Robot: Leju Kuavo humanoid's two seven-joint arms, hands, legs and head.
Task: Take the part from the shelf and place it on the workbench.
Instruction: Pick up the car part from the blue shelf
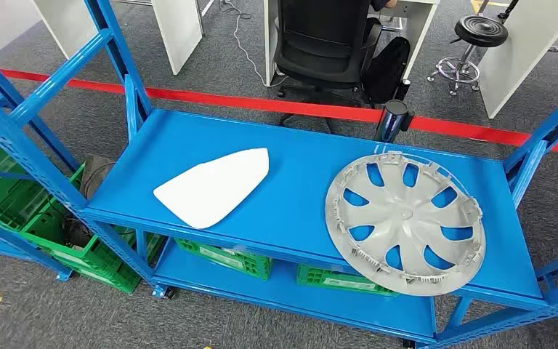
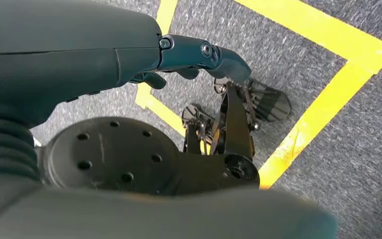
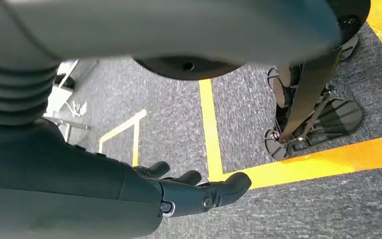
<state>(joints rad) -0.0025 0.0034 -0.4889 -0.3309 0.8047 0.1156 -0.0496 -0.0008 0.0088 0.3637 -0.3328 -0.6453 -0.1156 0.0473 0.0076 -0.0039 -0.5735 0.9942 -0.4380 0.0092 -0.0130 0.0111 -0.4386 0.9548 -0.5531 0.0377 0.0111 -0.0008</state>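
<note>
We find no brand name or legible writing on anything here; the green crates [image 1: 25, 207] under and beside the shelf carry pale labels, but the print is too small for us to read. On the upper deck of the blue steel shelf [image 1: 298, 153] lie two parts: a flat white panel [image 1: 214, 187], roughly teardrop-shaped with its narrow end pointing away from us, and to its right a silver-grey wheel cover [image 1: 405, 222], lying with its ribbed inner side up and its near rim reaching the shelf's front edge (the two are well apart, with bare blue deck between them). Behind the shelf a red line [image 1: 261, 103] runs across the grey carpet, a dark cylinder [image 1: 394, 120] stands just beyond the back edge, and farther off are a black office chair [image 1: 327, 43] and a black stool [image 1: 479, 33]. Both arms hang at the robot's sides, their wrist cameras looking down at carpet marked with yellow tape [image 2: 323, 107]. The left hand [image 2: 189, 62] holds nothing, its fingers loosely extended and slightly bent. The right hand [image 3: 199, 186] is likewise empty, fingers stretched out and a little apart.
</note>
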